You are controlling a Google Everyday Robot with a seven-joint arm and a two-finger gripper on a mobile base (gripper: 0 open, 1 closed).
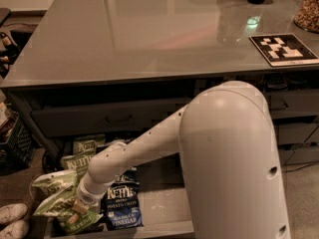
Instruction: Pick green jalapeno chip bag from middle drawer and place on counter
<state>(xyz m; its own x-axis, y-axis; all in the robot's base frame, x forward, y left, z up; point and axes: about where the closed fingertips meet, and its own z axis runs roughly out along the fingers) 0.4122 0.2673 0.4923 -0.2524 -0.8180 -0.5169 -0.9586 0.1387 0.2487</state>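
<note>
My white arm reaches down to the lower left into the open middle drawer. The gripper sits at the drawer's front left corner, shut on a crumpled green jalapeno chip bag. That bag is bunched around the fingers and sticks out past the drawer's left side. Two more green Kettle bags lie further back in the drawer. A dark blue Kettle bag lies just right of the wrist. The glossy grey counter spreads above the drawers.
A black-and-white patterned board lies on the counter's right side, with a jar and dark containers at the back. A closed drawer front is above the open one. Shoes and a crate stand on the floor at left.
</note>
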